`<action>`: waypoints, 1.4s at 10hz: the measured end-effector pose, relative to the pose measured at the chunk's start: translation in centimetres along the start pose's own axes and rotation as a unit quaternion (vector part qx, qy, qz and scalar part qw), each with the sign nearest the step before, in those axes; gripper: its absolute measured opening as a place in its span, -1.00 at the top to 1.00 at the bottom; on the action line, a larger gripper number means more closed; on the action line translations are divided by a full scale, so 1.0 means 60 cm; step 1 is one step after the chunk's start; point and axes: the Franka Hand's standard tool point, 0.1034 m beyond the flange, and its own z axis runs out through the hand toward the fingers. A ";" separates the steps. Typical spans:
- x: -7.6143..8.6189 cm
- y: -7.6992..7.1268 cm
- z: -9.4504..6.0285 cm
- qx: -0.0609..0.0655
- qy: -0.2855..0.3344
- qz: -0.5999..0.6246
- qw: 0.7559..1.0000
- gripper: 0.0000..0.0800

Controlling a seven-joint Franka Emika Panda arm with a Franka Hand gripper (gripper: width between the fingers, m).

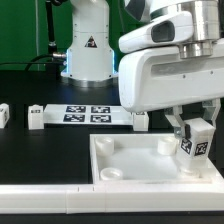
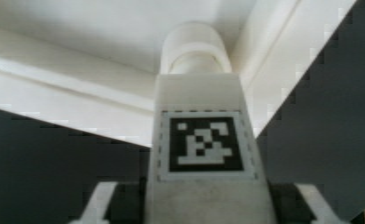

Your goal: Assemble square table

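The square table's white slab (image 1: 135,165) lies rim up at the exterior view's right, with round sockets (image 1: 113,175) in its corners. My gripper (image 1: 194,130) hangs over the slab's corner on the exterior view's right and is shut on a short white leg (image 1: 195,145) that bears a black-and-white tag. The leg stands upright, its lower end down inside the slab's rim. In the wrist view the tagged leg (image 2: 202,130) fills the middle between my gripper's (image 2: 202,205) fingers (image 2: 108,205), and the slab's rim (image 2: 54,70) runs behind it.
The marker board (image 1: 85,113) lies behind the slab. White blocks sit at its two ends (image 1: 35,120) (image 1: 141,120), and another small white piece (image 1: 4,113) lies at the far left. A long white bar fence (image 1: 50,195) runs along the front. The robot base (image 1: 85,50) stands behind.
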 end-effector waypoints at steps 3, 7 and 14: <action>-0.004 -0.001 0.008 -0.005 0.017 0.000 1.000 0.28; -0.005 -0.001 0.008 -0.011 0.035 -0.001 0.999 -0.19; 0.012 0.018 -0.042 -0.011 0.018 -0.001 1.000 -0.62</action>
